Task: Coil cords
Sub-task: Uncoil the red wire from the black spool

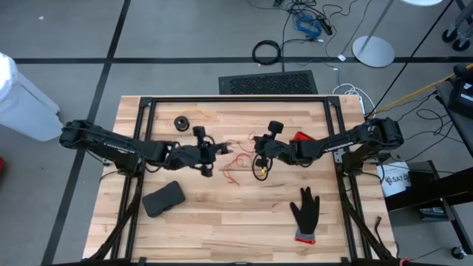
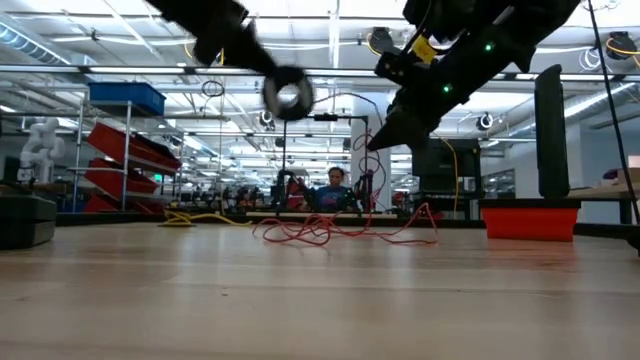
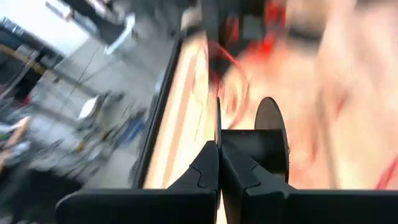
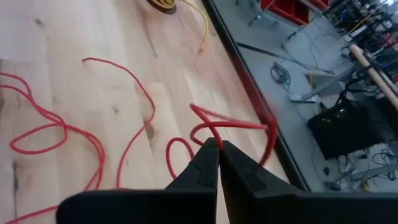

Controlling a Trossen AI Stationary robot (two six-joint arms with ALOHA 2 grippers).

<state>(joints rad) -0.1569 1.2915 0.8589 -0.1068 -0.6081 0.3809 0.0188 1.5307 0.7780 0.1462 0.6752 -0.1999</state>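
A black glove [image 1: 304, 210] with a red cuff lies palm-down on the wooden table [image 1: 222, 229], near its front right part. A dark, flat pouch-like object [image 1: 163, 198], hard to identify from above, rests toward the front left. A red bin [image 2: 525, 219] sits at the table's right side. Beyond the table, a black floor mat [image 1: 269, 83] lies on the grey floor, with a thick black cable ring [image 1: 267, 52] and a round white stand base [image 1: 373, 51] near it. A seated person [image 2: 333, 190] shows far back in the room.
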